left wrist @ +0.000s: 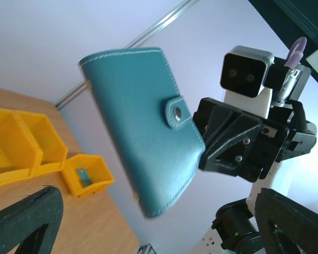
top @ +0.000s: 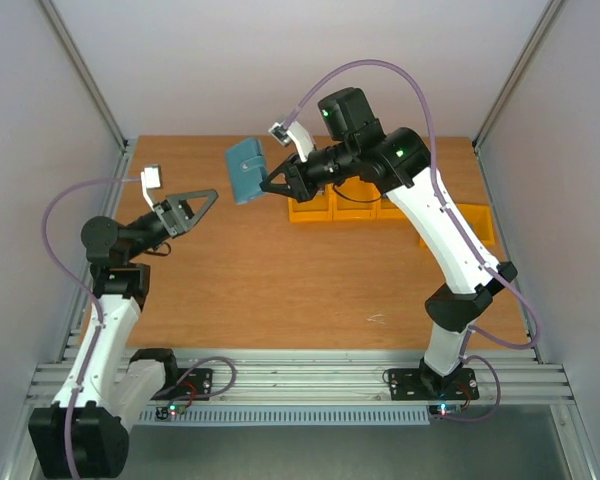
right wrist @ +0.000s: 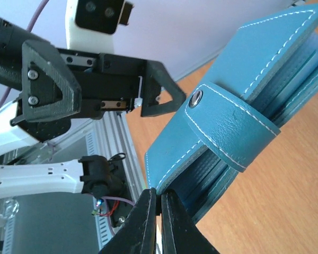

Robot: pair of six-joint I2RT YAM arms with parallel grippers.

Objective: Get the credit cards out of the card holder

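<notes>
the card holder [top: 246, 170] hangs in the air over the far part of the table [top: 280, 290], pinched at one edge by the right gripper [top: 268, 183]. the left wrist view shows its snap strap [left wrist: 176, 112] fastened; the right wrist view shows the jaws tight on its rim. the left gripper [top: 208, 203] faces it, spread wide, holding nothing. yellow bins [top: 320, 208] sit behind.

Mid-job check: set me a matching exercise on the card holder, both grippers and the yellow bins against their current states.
1 card holder
2 left gripper
3 right gripper
4 yellow bins

A open, empty
B closed, held in the air
C on the table
D shut on the card holder's edge

Pairs: 1-B, 2-A, 3-D, 4-C
</notes>
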